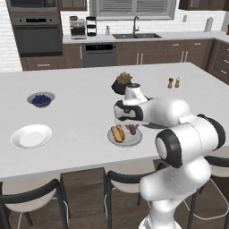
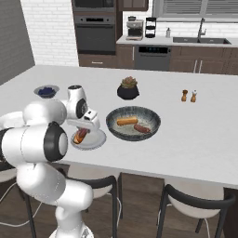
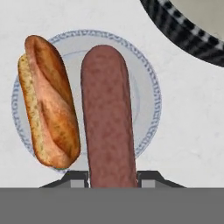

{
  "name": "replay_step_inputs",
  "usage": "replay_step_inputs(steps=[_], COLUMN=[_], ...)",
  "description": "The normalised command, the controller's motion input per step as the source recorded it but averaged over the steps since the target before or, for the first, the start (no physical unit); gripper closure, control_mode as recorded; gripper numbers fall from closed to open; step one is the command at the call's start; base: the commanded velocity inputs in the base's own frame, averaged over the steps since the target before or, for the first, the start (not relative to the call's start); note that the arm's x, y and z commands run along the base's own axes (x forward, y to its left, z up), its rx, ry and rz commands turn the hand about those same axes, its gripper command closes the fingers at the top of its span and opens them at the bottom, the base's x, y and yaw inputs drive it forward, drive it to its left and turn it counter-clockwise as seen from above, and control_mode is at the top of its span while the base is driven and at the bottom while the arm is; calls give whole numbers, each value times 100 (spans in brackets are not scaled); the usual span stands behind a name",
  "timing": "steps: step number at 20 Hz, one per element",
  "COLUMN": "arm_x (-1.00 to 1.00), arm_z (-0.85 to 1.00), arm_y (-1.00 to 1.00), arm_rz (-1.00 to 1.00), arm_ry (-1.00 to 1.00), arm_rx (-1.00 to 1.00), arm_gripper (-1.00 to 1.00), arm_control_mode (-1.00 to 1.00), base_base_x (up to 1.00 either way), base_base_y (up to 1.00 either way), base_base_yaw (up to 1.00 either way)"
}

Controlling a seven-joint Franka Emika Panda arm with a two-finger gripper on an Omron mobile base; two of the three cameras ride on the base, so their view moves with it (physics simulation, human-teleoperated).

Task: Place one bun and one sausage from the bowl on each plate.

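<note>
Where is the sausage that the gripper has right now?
In the hand view the sausage is clamped between the fingertips above the near plate, just right of the bun.

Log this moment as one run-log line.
gripper: shut on sausage | over near plate | bun on plate | bowl: bun, sausage left | far plate unfilled

A reddish-brown sausage (image 3: 108, 118) is held up beside a golden-brown split bun (image 3: 50, 103) with a pale tan crumb, the bun on a white round plate with a blue patterned rim (image 3: 151, 83). The wide dark grey bowl (image 2: 133, 123) carries a speckled black-and-white rim.
</note>
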Motion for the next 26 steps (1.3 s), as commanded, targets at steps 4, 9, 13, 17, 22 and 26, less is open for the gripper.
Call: replay_step_inputs(steps=[4, 9, 13, 17, 22, 26], arm_x=[33, 24, 7, 0, 0, 0], arm_z=[-12, -29, -56, -31, -17, -2], arm_y=[0, 0, 0, 0, 0, 0], arm_rz=[0, 0, 0, 0, 0, 0], arm_ry=[0, 0, 0, 0, 0, -1], arm_rx=[0, 0, 0, 0, 0, 0], arm_gripper=[100, 100, 100, 100, -100, -100], arm_control_mode=[-100, -100, -100, -100, -100, -100], base_base_x=[0, 0, 0, 0, 0, 0], base_base_y=[0, 0, 0, 0, 0, 0], base_base_yaw=[0, 0, 0, 0, 0, 0])
